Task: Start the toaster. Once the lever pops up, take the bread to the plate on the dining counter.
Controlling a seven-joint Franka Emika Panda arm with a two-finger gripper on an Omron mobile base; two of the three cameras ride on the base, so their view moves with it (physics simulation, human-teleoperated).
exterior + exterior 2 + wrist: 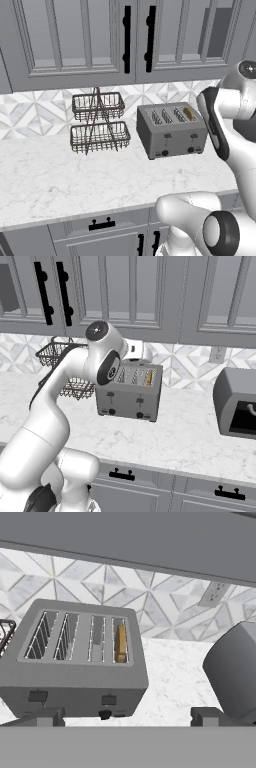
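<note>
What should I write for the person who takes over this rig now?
Pincer: open, holding nothing, in front of the toaster.
Toaster stands on the marble worktop, beside the wire rack.
Bread sits in the slot at the toaster's right end.
Done: the arm faces the toaster.
Left: press the lever, wait for the pop, carry the bread to the plate.

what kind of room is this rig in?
A home kitchen, rendered in simulation. Signs: a toaster with bread in one slot on a marble counter, grey wall cabinets above a patterned tile backsplash, and a wire basket rack.
</note>
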